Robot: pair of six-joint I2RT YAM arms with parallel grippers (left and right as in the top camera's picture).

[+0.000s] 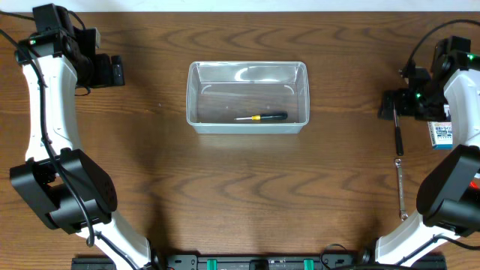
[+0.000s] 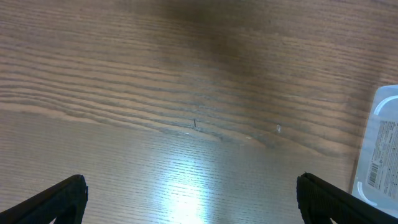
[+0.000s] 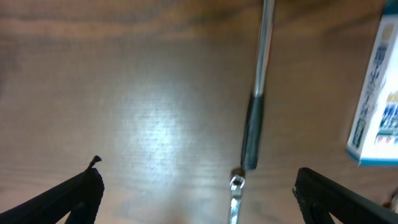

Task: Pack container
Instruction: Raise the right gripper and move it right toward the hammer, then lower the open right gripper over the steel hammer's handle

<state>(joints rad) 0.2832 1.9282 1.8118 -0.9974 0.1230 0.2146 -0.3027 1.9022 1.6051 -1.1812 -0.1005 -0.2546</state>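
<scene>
The container is a clear rectangular tub in the middle of the table. A small screwdriver with a yellow and black handle lies inside it. My left gripper hovers open at the far left, well apart from the tub. In the left wrist view its jaws stand wide over bare wood, with a corner of the container at the right edge. My right gripper is open at the far right. A black-handled tool and a wrench end lie on the table between its fingers.
On the right, the black-handled tool and a slim metal wrench lie in a line toward the front edge. A small blue-and-white box sits just right of them, partly under the right arm; it also shows as a box in the right wrist view.
</scene>
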